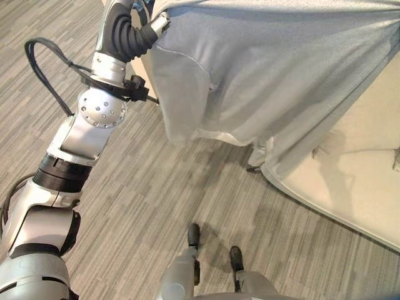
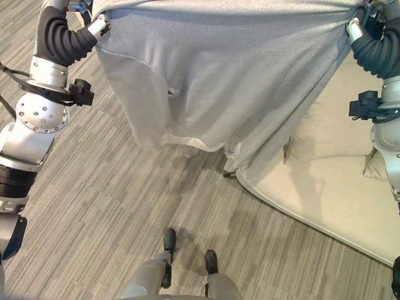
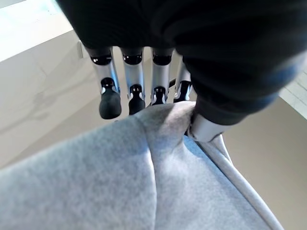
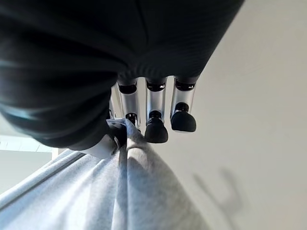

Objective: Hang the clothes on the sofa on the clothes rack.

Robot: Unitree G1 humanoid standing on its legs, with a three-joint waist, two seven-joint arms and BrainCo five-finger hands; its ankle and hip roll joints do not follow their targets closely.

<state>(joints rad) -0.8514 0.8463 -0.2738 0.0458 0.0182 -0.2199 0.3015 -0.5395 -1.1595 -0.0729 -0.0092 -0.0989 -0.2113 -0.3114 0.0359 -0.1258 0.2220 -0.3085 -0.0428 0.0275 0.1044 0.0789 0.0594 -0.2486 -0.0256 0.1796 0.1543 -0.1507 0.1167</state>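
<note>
One grey garment [image 2: 237, 81]; one cream sofa [image 2: 331, 187]; two robot hands, left [image 3: 144, 91] and right [image 4: 153, 110]

The grey shirt [image 2: 237, 81] runs off the frame at twelve o'clock, and it hides much of the cream sofa [image 2: 325, 187] behind it.

Your two head eyes look down at the same grey garment [image 2: 219, 75]; each wrist camera sits close behind its fingers

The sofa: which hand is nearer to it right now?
Right. The right hand holds the grey garment above the sofa; the left hand grips the opposite corner, over the floor.
</note>
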